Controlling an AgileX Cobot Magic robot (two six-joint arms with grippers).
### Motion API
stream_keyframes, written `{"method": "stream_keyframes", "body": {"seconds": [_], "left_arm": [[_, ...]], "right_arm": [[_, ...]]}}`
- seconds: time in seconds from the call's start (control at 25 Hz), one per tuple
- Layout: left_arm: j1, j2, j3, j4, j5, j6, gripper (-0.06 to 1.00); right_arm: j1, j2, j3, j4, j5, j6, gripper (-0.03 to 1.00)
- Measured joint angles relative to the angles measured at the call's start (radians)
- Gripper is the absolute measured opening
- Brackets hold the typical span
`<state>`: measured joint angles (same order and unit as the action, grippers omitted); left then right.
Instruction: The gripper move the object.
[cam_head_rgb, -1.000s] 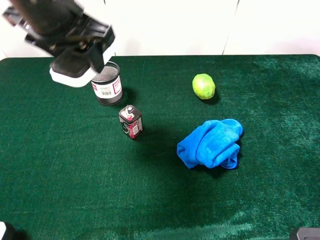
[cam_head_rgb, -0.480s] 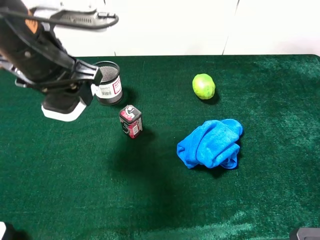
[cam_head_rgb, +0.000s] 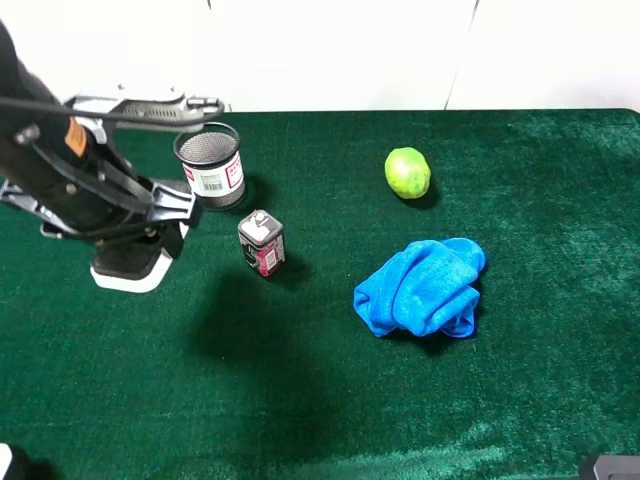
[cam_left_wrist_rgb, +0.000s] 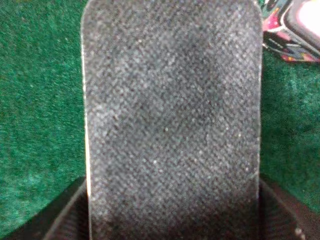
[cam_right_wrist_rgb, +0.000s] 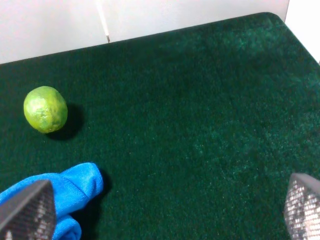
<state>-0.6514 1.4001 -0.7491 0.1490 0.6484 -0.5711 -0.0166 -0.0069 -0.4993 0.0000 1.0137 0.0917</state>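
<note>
The green felt table (cam_head_rgb: 420, 420) fills the high view, and the small red-and-grey can (cam_head_rgb: 262, 243) standing upright on it serves as the marker for everything else.

The left arm (cam_head_rgb: 60, 170), black and hung with cables, comes in from the left of the can. Its left gripper (cam_head_rgb: 135, 240) is clamped on the board eraser (cam_head_rgb: 122, 274). The eraser sits left of the can and well apart from it, about level with it or slightly nearer the camera. Its white plastic base shows under the claw, and a dark shadow lies on the felt in front of the can, so the eraser looks to be held off the cloth. In the left wrist view the eraser's black felt face (cam_left_wrist_rgb: 170, 115) takes up nearly the whole picture between the 2 dark jaw parts. A corner of the can (cam_left_wrist_rgb: 295, 30) shows just past the eraser's far end.

The crumpled blue cloth (cam_head_rgb: 420, 288) lies to the right of the can and a little nearer the camera, apart from it.

The black mesh cup (cam_head_rgb: 212, 165) stands upright behind the can and slightly left, near it but not touching, with a white barcode label on its side.

The lime (cam_head_rgb: 407, 172) rests behind and well to the right of the can, farther back than the cloth.

The right gripper (cam_right_wrist_rgb: 165, 207) is spread wide and holds nothing. Its 2 textured fingertips (cam_right_wrist_rgb: 27, 210) sit at opposite edges of the right wrist view, above bare felt far to the right of the can.
</note>
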Motion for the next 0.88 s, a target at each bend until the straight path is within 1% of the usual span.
{"method": "stream_keyframes", "body": {"seconds": [0.16,0.24,0.36,0.56,0.64,0.88], "left_arm": [[0.000,0.000,0.078,0.003,-0.104,-0.042,0.63],[0.000,0.000,0.117,0.021,-0.165,-0.070,0.63],[0.000,-0.001,0.157,0.066,-0.218,-0.137,0.63],[0.000,0.008,0.185,0.170,-0.255,-0.253,0.63],[0.000,0.031,0.185,0.198,-0.276,-0.283,0.63],[0.000,0.163,0.185,0.206,-0.395,-0.302,0.63]], "right_arm": [[0.000,0.000,0.000,0.000,0.000,0.000,0.70],[0.000,0.000,0.000,-0.005,0.000,0.000,0.70],[0.000,0.000,0.000,0.000,0.000,0.000,0.70],[0.000,0.000,0.000,-0.005,0.000,0.000,0.70],[0.000,0.000,0.000,0.000,-0.001,0.000,0.70],[0.000,0.000,0.000,0.000,-0.001,0.000,0.70]]}}
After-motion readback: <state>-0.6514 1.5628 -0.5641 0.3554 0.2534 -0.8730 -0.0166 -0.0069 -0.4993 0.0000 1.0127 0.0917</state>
